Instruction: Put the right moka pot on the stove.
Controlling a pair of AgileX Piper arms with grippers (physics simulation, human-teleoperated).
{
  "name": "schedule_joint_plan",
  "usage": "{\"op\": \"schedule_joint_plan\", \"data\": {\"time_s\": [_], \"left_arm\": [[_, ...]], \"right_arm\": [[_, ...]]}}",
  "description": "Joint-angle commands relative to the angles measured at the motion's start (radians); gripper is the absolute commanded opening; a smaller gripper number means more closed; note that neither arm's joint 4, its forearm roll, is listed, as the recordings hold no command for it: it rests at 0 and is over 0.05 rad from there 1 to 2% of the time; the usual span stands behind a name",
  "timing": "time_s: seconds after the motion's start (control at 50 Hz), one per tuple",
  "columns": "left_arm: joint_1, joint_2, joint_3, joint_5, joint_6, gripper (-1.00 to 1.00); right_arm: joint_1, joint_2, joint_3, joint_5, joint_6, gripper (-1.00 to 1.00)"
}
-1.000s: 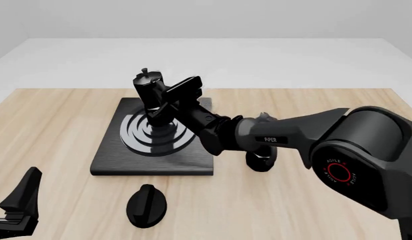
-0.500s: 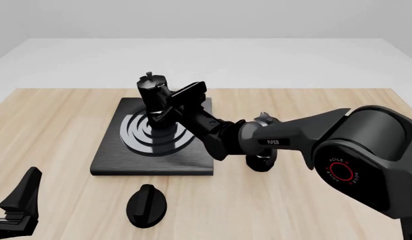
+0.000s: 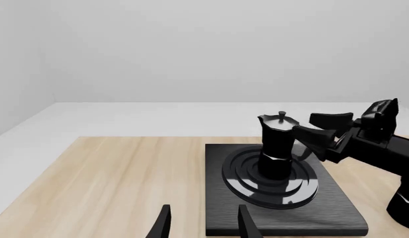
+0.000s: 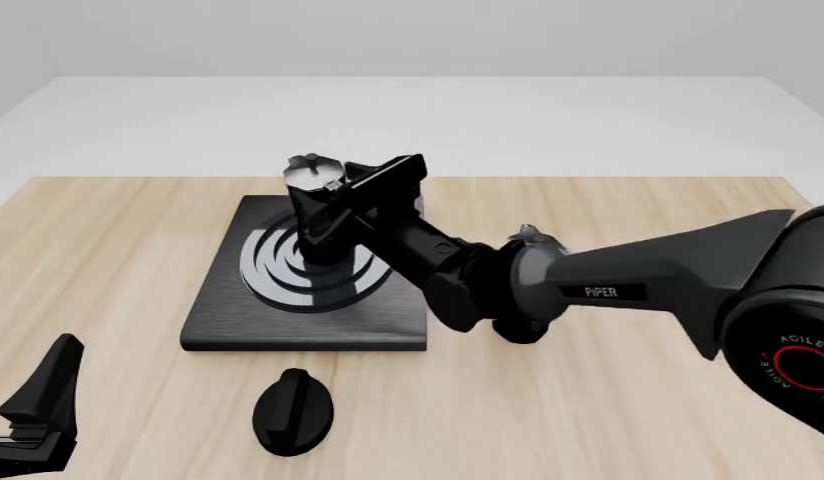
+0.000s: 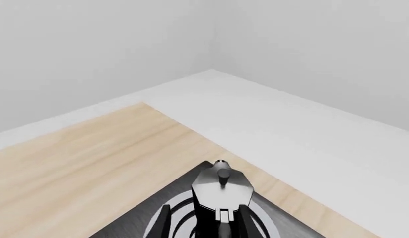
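Note:
The right moka pot (image 4: 309, 205), black and faceted with a silvery lid, stands upright over the middle of the burner rings of the stove (image 4: 252, 320). I cannot tell whether its base touches the rings. My right gripper (image 4: 348, 205) is shut on it from the handle side, and in the right wrist view its fingers (image 5: 163, 224) flank the pot (image 5: 221, 191). The left wrist view shows the pot (image 3: 276, 148) on the rings of the stove (image 3: 337, 208). My left gripper (image 3: 203, 225) is open with nothing between its fingers, low at the table's near left (image 4: 39, 405).
A second look-alike moka pot (image 4: 523, 240) stands right of the stove, mostly hidden behind my right arm. A black oval knob (image 4: 292, 410) lies on the wooden table in front of the stove. The table's far edge runs just behind the stove.
My right gripper has carried the pot a little to the right and down onto the middle of the burner rings. The left arm has not moved.

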Motion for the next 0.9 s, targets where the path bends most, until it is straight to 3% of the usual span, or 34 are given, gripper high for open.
{"op": "schedule_joint_plan", "data": {"time_s": [0.02, 0.38, 0.9], "left_arm": [[0.0, 0.0, 0.0, 0.0, 0.0, 1.0], [0.0, 0.0, 0.0, 0.0, 0.0, 1.0], [0.0, 0.0, 0.0, 0.0, 0.0, 1.0]], "right_arm": [[0.017, -0.131, 0.094, 0.007, -0.001, 1.0], [0.033, -0.314, 0.226, 0.04, -0.01, 1.0], [0.041, -0.572, 0.357, 0.193, -0.065, 1.0]]}}
